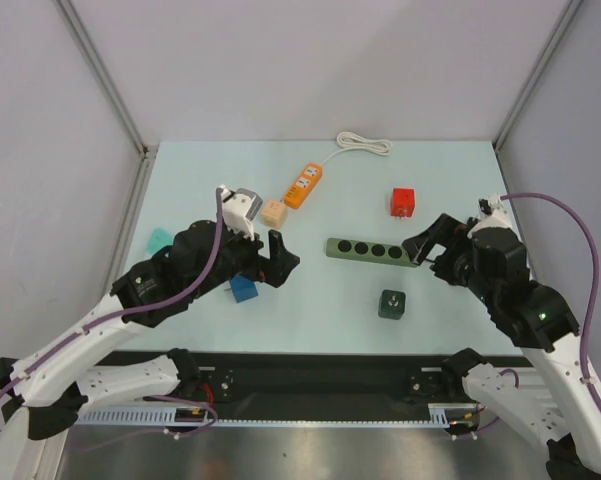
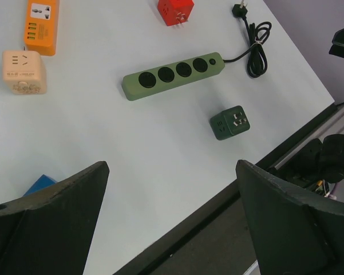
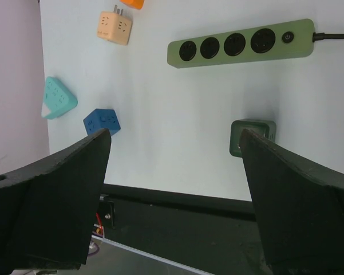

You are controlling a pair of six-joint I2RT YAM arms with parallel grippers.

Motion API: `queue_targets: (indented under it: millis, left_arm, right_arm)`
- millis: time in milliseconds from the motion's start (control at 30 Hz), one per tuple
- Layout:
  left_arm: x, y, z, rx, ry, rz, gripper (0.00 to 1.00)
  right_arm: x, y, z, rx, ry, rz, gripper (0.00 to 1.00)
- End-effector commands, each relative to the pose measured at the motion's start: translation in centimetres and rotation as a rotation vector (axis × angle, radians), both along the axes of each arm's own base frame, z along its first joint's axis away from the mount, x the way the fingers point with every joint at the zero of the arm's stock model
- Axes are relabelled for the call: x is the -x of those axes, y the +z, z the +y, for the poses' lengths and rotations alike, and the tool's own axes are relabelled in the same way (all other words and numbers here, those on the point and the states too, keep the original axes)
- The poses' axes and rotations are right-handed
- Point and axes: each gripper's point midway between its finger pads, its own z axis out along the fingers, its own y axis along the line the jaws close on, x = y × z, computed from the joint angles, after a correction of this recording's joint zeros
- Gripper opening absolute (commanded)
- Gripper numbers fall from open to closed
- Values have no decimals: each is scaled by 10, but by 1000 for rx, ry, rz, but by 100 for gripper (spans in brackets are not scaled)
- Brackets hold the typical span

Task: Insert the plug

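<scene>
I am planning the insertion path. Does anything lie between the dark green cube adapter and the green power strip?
Nothing visible does. Only bare table separates the dark green cube adapter from the green power strip. The black cord coils past the strip's switch end, off that line.

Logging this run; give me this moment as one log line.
phase: before grasp | left gripper: open, empty | right gripper: open, empty | strip: flat, nothing plugged in | plug: loose on table
</scene>
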Motion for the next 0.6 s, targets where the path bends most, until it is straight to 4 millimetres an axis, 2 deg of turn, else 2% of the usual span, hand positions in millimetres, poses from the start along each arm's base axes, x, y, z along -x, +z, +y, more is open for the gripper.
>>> queue_targets:
  millis: [0, 100, 133, 167, 233, 333, 367, 400, 433, 467, 500, 533, 567]
  left_arm:
    - [2, 11, -3, 44, -2, -3, 100]
    - [-3, 10, -14, 46, 5, 34, 97]
    - [-5, 2, -24, 26, -8, 67, 96]
    - [-4, 4, -35, 39, -36, 97, 96]
    - [-6, -5, -49, 28, -41, 141, 95]
    - [-12, -48, -91, -87, -26, 216, 95]
    - [-8, -67, -121, -136, -70, 263, 94]
    - [-6, -80, -138, -170, -95, 291, 94]
    - [-2, -89, -153, -195, -119, 311, 94]
    - [1, -74, -174, -172, -148, 303, 94]
    - [-3, -103, -191, -238, -145, 339, 96]
    - [-3, -109, -196, -268, -141, 349, 97]
    - [-8, -99, -209, -251, -137, 343, 98]
  right_arm:
    - [0, 16, -9, -10, -38, -58, 100]
    - [1, 22, -14, -12, -60, -79, 100]
    - [3, 26, -16, -15, -63, -94, 100]
    - [4, 26, -17, -4, -59, -99, 100]
    - [6, 25, -23, 22, -71, -100, 100]
    - [7, 20, -36, 65, -128, -81, 100]
    - [8, 24, -39, 67, -138, -86, 100]
    - [9, 26, -41, 76, -143, -85, 100]
    - [11, 24, -45, 92, -153, -75, 100]
    - [13, 28, -48, 94, -159, -84, 100]
    - [16, 35, -51, 96, -160, -97, 100]
    - [19, 37, -56, 106, -174, -101, 100]
    - [23, 42, -60, 102, -183, -117, 100]
